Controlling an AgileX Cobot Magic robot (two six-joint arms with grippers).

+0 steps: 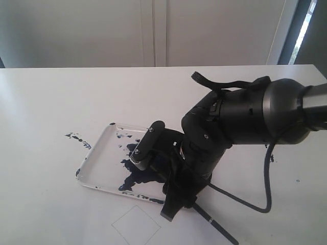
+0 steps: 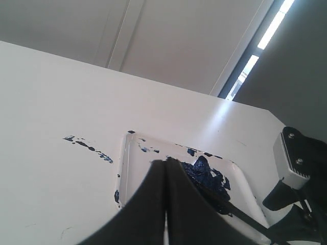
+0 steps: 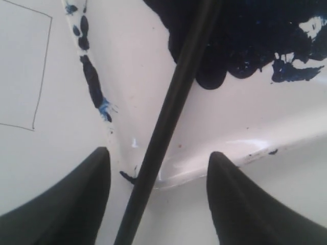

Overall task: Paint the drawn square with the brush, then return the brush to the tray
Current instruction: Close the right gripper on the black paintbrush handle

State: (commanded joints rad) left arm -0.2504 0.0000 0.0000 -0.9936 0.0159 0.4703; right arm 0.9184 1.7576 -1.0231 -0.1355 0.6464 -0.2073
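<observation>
Exterior view: the right gripper sits low over the tray's near rim. Its jaws are spread astride the brush, whose handle trails out behind it. The blank square lies just beside it.

Left wrist view: the left gripper is pinched together and empty, with the tray ahead.

Right wrist view: the fingers flank the brush without touching it, likely poised to clamp.

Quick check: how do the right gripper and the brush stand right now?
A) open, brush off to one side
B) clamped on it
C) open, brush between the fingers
C: the right wrist view shows the right gripper open, with clear gaps either side of the brush.
</observation>
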